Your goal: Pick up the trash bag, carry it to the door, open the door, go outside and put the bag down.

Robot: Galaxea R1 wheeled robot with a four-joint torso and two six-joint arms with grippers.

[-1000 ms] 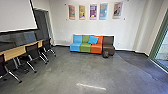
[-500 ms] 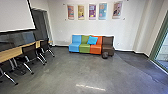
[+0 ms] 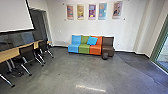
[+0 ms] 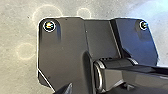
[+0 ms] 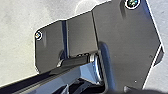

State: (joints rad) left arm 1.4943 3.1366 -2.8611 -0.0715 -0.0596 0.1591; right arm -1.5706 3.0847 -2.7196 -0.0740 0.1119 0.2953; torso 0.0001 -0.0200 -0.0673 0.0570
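Unless I'm mistaken, a bag point(image 3: 105, 56) fronts the sofa point(image 3: 90, 49).

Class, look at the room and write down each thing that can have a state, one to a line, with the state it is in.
Screen: blank
Chairs: upright, beside the table
Sofa: upright
Cushion: tilted, leaning on the sofa's back
Dark bundle, perhaps the trash bag: on the floor, by the brown seat
Posters: hung in a row

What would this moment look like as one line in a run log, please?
dark bundle, likely trash bag, on floor before brown seat | blue cushion on couch | green-framed glass at right
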